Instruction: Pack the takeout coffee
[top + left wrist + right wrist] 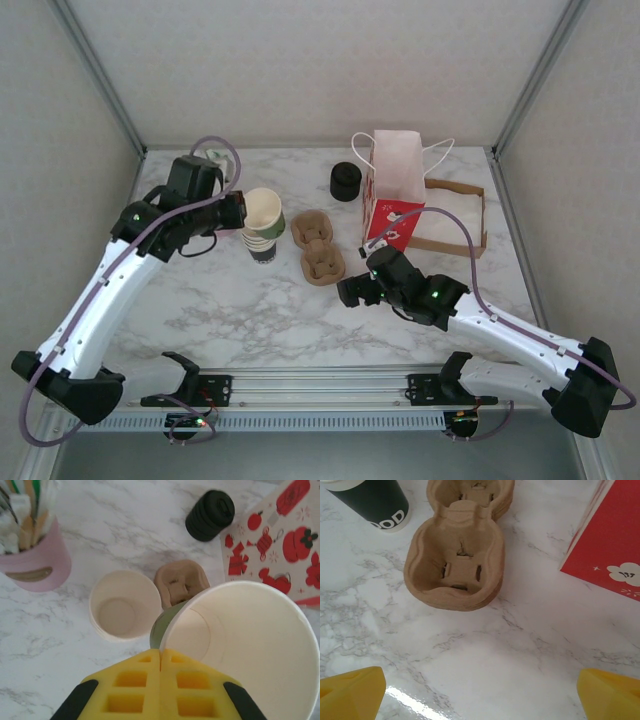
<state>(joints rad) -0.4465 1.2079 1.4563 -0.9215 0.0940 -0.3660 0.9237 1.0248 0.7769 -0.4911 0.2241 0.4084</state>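
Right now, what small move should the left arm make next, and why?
Probably swing the left gripper rightward to carry the paper cup over the pulp carrier. Its fingers are shut on the cup's rim, the cup looks lifted off the cup stack, and the carrier's pockets sit empty.

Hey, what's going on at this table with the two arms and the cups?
The left gripper is shut, apparently pinching the rim of a paper cup and holding it raised close to the stack of cups. The right gripper hangs open over the marble table near the cardboard cup carrier, holding nothing. The stack of black lids stands by the red bag; the held cup has no lid on.
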